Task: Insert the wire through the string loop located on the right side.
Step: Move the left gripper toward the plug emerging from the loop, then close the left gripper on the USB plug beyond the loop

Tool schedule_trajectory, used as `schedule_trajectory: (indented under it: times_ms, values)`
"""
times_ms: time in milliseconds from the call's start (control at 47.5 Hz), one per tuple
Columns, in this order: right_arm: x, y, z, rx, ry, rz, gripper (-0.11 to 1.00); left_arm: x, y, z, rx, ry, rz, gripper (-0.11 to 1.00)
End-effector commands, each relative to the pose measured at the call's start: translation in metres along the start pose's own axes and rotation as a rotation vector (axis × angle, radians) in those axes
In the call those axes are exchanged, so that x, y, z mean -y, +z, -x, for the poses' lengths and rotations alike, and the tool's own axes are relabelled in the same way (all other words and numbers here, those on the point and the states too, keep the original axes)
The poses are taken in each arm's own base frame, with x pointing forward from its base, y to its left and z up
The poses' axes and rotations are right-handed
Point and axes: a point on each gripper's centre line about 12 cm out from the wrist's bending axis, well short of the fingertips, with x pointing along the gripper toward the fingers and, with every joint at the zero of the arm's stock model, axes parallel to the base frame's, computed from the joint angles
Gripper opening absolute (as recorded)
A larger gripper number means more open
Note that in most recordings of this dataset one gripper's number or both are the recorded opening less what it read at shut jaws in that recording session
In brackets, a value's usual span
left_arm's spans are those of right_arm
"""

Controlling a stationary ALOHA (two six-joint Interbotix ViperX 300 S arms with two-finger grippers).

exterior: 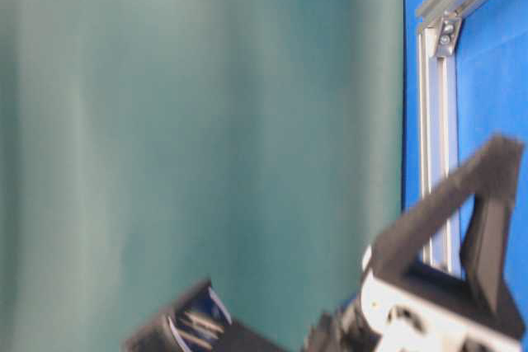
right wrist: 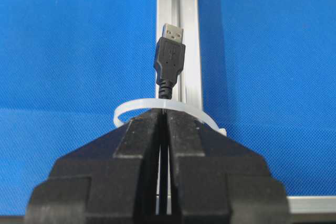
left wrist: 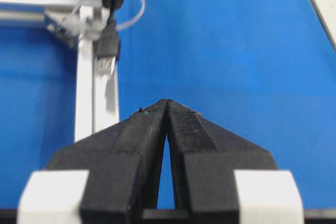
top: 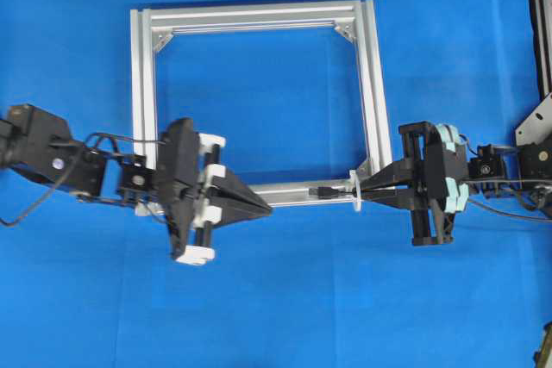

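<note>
On my right wrist camera, the right gripper (right wrist: 164, 113) sits nearest, its fingers (right wrist: 142, 129) pressed together on the wire (right wrist: 169, 59). Just beyond the fingertips the wire passes through the string loop (right wrist: 137, 106), and its plug lies past the loop, over the near rail of the aluminium frame (right wrist: 178, 3). The plug face carries a moulded USB trident mark; I can read no other writing.

From overhead, the plug (top: 323, 190) rests on that rail just left of the loop (top: 354, 190), with the right gripper (top: 366, 187) touching the loop from the other side. Further along the same rail, the left gripper (top: 269, 205) points toward the plug, well apart from it, fingers (left wrist: 185, 124) closed on nothing. The frame lies flat on the blue table (top: 276, 299).
</note>
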Motion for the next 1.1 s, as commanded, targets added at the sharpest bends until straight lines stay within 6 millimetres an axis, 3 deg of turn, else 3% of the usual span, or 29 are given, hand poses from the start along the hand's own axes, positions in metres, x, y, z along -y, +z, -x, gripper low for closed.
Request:
schedule_trajectory:
  times_ms: [0, 316, 843, 948, 1075]
  values:
    - [-0.002, 0.009, -0.002, 0.034, 0.003, -0.006, -0.03, 0.004, 0.023, -0.014, 0.043, -0.006, -0.005, 0.0]
    - [-0.001, 0.009, -0.002, 0.032, 0.003, -0.006, -0.03, -0.002, 0.053, -0.057, 0.05, 0.016, -0.035, 0.0]
    - [-0.001, 0.009, -0.001, 0.033, 0.003, -0.004, -0.03, -0.014, 0.052, -0.06, 0.023, 0.042, -0.053, 0.02]
    - [-0.001, 0.008, -0.002, 0.03, 0.002, -0.007, -0.03, -0.014, 0.052, -0.061, 0.024, 0.043, -0.054, 0.21]
    - [-0.001, 0.008, -0.002, 0.03, 0.003, -0.004, -0.03, -0.013, 0.054, -0.061, 0.028, 0.041, -0.055, 0.64]
